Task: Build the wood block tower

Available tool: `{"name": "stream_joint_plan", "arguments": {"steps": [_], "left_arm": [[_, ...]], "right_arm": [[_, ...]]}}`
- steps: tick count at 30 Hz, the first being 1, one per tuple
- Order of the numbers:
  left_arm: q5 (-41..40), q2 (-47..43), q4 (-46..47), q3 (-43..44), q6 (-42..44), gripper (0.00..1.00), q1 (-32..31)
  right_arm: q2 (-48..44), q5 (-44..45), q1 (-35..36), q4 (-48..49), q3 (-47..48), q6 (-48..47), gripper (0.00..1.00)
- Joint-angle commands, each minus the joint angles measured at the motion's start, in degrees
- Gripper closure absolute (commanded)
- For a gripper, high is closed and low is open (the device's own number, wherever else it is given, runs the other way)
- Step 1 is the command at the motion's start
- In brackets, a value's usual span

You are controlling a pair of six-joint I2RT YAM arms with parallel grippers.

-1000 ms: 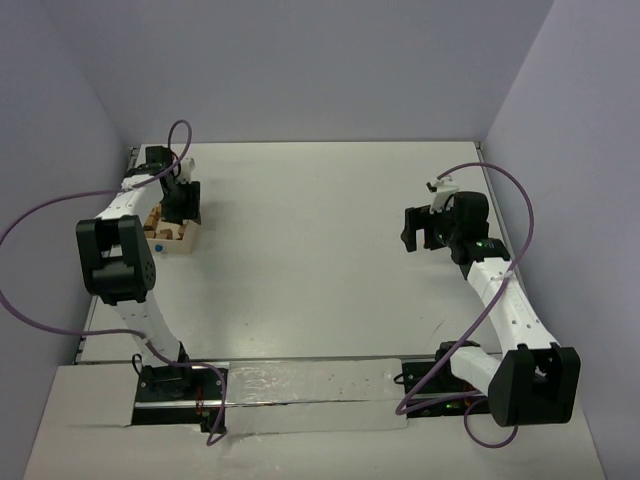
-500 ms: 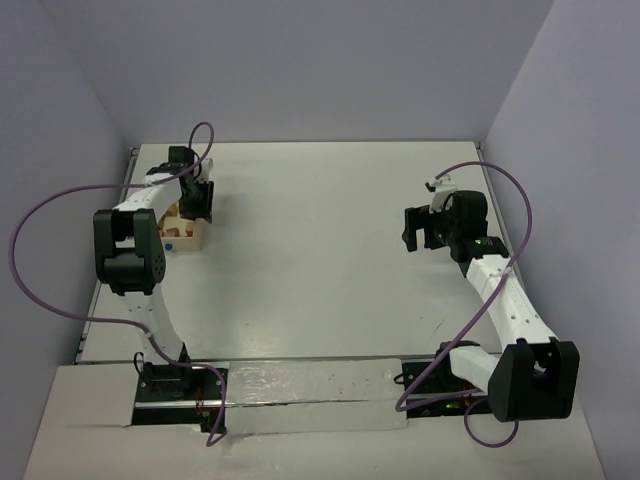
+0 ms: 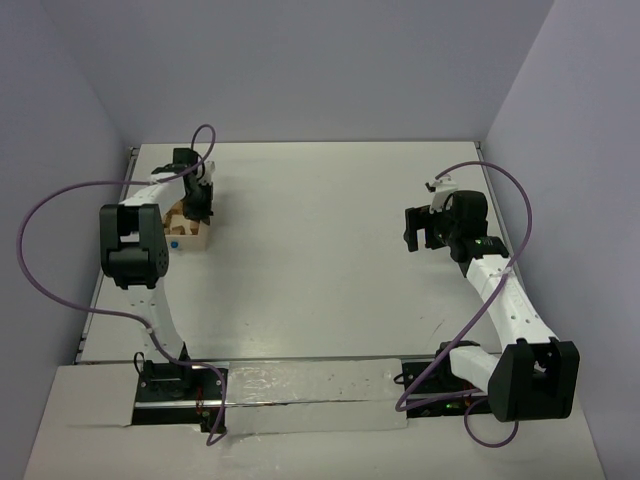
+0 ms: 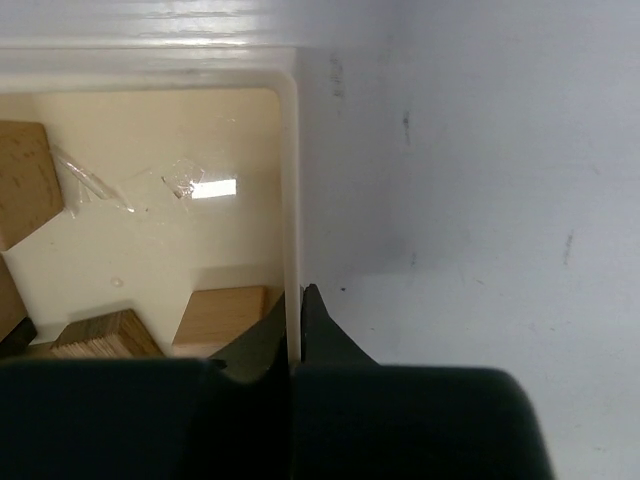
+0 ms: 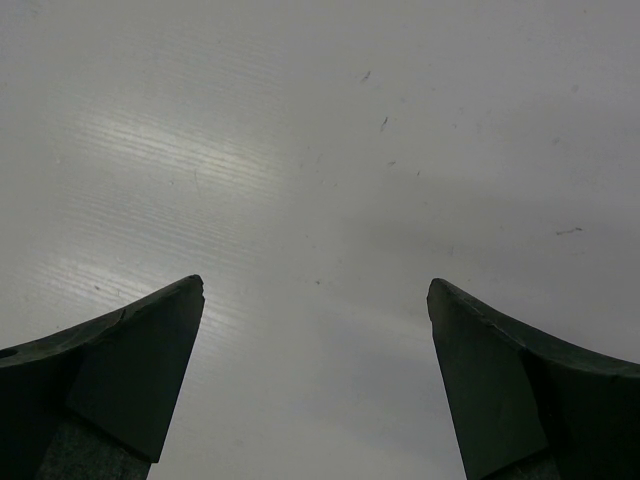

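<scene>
Table point(image 3: 320, 270): one, white, walled on three sides.

Arms: two. Left arm point(image 3: 130, 245) reaches to the tray. Right arm point(image 3: 505, 300) is well apart from the tray, across the table. One purple cable point(image 3: 30, 260) loops from each arm.

Tray point(image 3: 190, 238): one, shallow, pale, in the table's far left part. One blue spot point(image 3: 174, 243) on its near wall.

Grippers: two. Left gripper point(image 4: 297, 305) is clamped on the tray's wall, one finger inside the tray, one outside, wall pinched between. Right gripper point(image 5: 315, 300) is spread wide over bare table, holding nothing.

Blocks: four counted in the left wrist view, all on the tray floor, none stacked.
- tan block point(image 4: 222, 315), just inside the pinched wall, beside the inner finger.
- grained block point(image 4: 105, 335), next to it, further from the wall.
- corner block point(image 4: 25, 190), across the tray floor, cut by the frame edge.
- sliver block point(image 4: 8, 300), mostly out of frame; shape cannot be told.

Film scrap point(image 4: 100, 185): one, clear, on the tray floor beside the corner block.
</scene>
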Motion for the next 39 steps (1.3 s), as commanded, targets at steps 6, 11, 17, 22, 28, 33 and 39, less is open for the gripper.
{"name": "stream_joint_plan", "arguments": {"steps": [6, 11, 17, 22, 28, 33, 39], "left_arm": [[26.58, -13.94, -1.03, -1.75, 0.2, 1.0, -6.36], [34.0, -18.3, 2.03, -6.21, -2.67, 1.0, -12.79], [42.9, -20.81, 10.11, -10.53, -10.81, 1.0, -19.02], [52.18, -21.58, 22.8, -15.94, -19.9, 1.0, -23.49], [60.66, -21.18, 57.78, -26.58, -44.01, 1.0, -25.91], [60.16, -16.85, 90.41, -32.64, -66.86, 1.0, -26.96], [54.5, -6.63, 126.3, -35.0, -90.1, 1.0, -27.26]], "right_arm": [[-1.52, 0.65, 0.02, 1.35, 1.85, -0.1, 0.0], [-1.98, 0.47, -0.03, 0.63, 2.1, 0.5, 0.0], [-1.64, 1.43, 0.06, -0.62, 2.88, -0.03, 0.0], [-0.9, 1.68, -1.93, -2.52, 4.42, 0.02, 0.0], [0.74, 1.8, -2.14, -5.04, 6.16, -0.31, 0.0], [1.87, 2.15, -2.32, -7.4, 7.57, -0.83, 0.0], [3.61, 1.92, -2.32, -9.29, 9.13, -0.73, 0.0]]}}
